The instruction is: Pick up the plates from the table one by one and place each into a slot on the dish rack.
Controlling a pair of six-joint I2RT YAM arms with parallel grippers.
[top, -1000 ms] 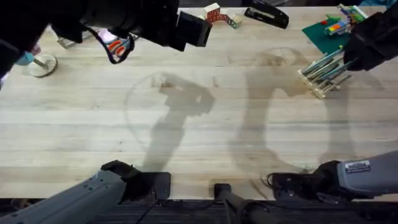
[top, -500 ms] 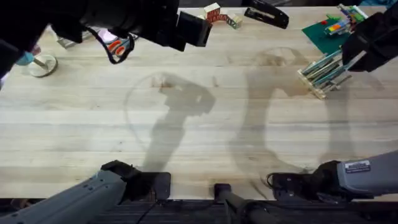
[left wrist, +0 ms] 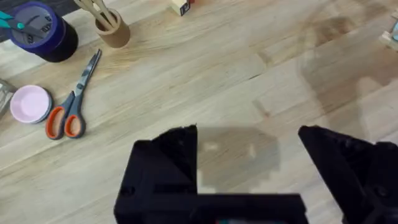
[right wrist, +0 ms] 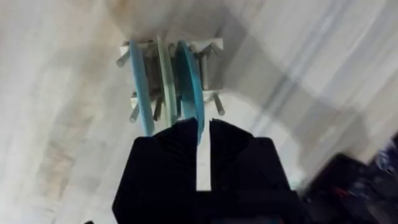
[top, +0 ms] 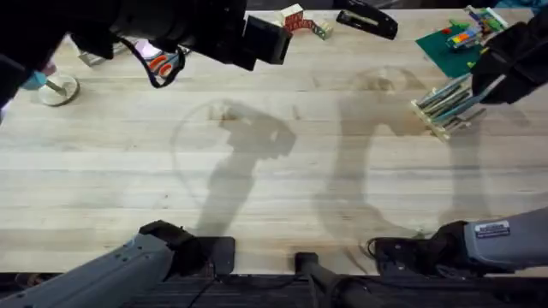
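The right gripper (right wrist: 203, 134) reaches down over the dish rack (right wrist: 169, 78), letting go of a blue plate (right wrist: 189, 81) standing among two others; the left gripper (left wrist: 247, 140) hangs released above the worktop (top: 274, 188).

Orange-handled scissors (left wrist: 70, 104) lie far left beside a pink dish (left wrist: 31, 103) — a green baseplate (top: 447, 47) with bricks sits far right.

- Both arms have grey lower links with black joints at their bases.
- The right arm's (top: 492, 239) grey link carries a small white label with dark print.
- The left gripper (left wrist: 249, 180) and right gripper (right wrist: 204, 162) are blocky, matte black.
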